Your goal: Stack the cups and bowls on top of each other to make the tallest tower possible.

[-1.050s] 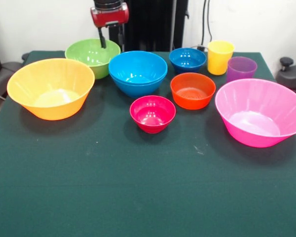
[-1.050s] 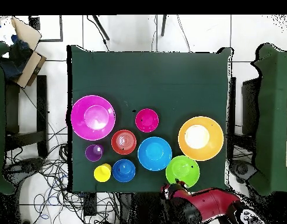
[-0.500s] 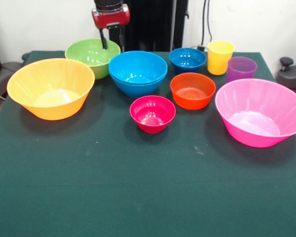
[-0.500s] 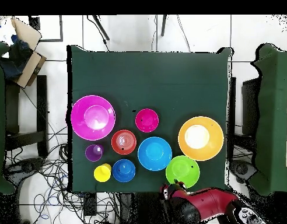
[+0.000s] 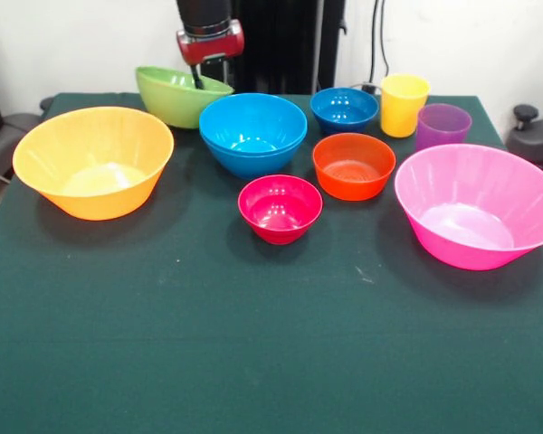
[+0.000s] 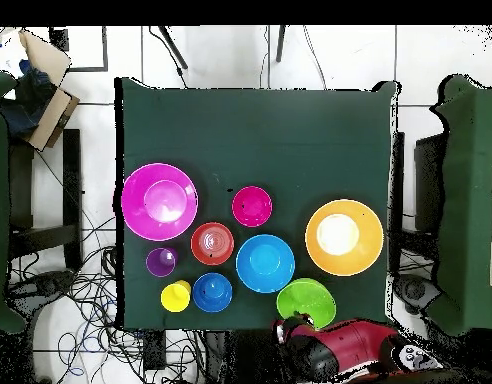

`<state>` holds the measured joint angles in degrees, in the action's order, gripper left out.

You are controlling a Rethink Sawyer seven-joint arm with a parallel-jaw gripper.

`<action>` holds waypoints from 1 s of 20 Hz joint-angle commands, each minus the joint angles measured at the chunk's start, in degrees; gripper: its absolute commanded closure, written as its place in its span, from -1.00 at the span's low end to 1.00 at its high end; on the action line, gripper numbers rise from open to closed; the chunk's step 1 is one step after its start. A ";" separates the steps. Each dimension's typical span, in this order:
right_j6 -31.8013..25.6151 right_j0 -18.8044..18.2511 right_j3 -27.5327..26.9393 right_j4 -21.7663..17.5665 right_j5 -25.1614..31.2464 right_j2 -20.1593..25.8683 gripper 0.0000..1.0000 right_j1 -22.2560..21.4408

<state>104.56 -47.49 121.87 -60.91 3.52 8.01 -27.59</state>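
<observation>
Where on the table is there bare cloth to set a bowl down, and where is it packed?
Free: the wide strip of table in front of the crimson bowl, orange bowl and pink bowl. Crowded: the back rows, around the light blue bowl, orange-red bowl and cups.

Light is bright and even, falling from above: just below the gripper in the front view, the glossy light blue bowl carries a pale highlight on its inner floor, and the big orange bowl and pink bowl, well off to either side, show washed-out patches at their bottoms. Shadows on the green table cloth are soft and short, lying close under each bowl, and the front view stays sharp all over. Overhead, the bowls' centres glare nearly white, strongest in the orange bowl above and to the right of the gripper.
</observation>
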 commanded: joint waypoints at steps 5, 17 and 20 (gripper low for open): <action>2.39 0.67 -6.79 -1.43 -1.34 3.13 1.00 3.05; 1.44 1.02 -3.62 -0.10 0.86 4.17 1.00 -1.02; 0.66 -0.18 -1.95 0.39 1.88 5.11 1.00 -2.70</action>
<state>104.56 -47.63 122.57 -60.91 3.51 7.69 -28.28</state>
